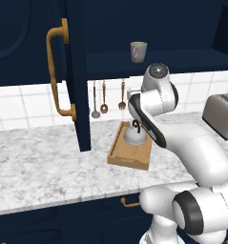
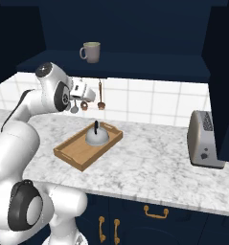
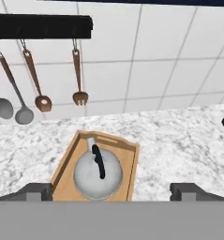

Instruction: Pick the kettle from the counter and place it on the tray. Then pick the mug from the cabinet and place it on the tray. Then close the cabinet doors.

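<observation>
Kettle (image 2: 97, 136) sits centre-frame in the tray (image 2: 70, 154) on the tabletop (image 2: 149, 165), delivered; the tool (image 3: 111, 191) hangs above, spread wide and empty. The mug (image 2: 91, 51) waits upper left on the cabinet (image 2: 135, 64) shelf, likely next.

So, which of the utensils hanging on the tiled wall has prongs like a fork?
The brown wooden fork, rightmost on the black rail. The brown wooden spoon and two grey metal ladles beside it have rounded bowls.

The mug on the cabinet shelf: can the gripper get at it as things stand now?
Probably yes. The mug stands alone on the shelf, both cabinet doors are swung open, and the gripper is open, empty, just below the shelf.
</observation>
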Tool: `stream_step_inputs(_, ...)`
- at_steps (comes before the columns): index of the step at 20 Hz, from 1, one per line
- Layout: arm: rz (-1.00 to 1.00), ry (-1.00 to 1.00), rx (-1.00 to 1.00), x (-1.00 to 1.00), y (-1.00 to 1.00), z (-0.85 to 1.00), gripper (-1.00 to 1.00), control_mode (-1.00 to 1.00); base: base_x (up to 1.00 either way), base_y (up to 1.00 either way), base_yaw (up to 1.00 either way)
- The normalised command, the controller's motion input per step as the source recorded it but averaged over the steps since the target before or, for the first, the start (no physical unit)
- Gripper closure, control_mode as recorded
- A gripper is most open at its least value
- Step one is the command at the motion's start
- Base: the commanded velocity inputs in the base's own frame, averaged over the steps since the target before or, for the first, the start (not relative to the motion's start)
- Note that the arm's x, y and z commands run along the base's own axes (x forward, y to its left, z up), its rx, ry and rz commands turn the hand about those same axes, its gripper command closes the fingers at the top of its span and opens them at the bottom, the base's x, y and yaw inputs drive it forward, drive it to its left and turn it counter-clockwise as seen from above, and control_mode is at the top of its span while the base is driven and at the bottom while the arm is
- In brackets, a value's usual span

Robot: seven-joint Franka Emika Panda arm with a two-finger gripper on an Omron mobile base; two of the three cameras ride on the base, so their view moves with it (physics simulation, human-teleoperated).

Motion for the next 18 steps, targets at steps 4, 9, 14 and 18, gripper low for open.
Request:
stream_step_inputs(4,0.00,-0.10,0.00,-0.06,0.23,0.63,-1.00,-1.00,0.00,0.00,0.00)
stream_step_inputs(9,-0.01,-0.02,0.00,0.01,0.16,0.42,-1.00,-1.00,0.00,0.00,0.00)
stream_step_inputs(14,0.00,-0.15,0.00,0.09,0.22,0.52,-1.00,-1.00,0.00,0.00,0.00)
stream_step_inputs(18,-0.02,-0.23,0.00,0.12,0.10,0.54,-1.00,-1.00,0.00,0.00,0.00)
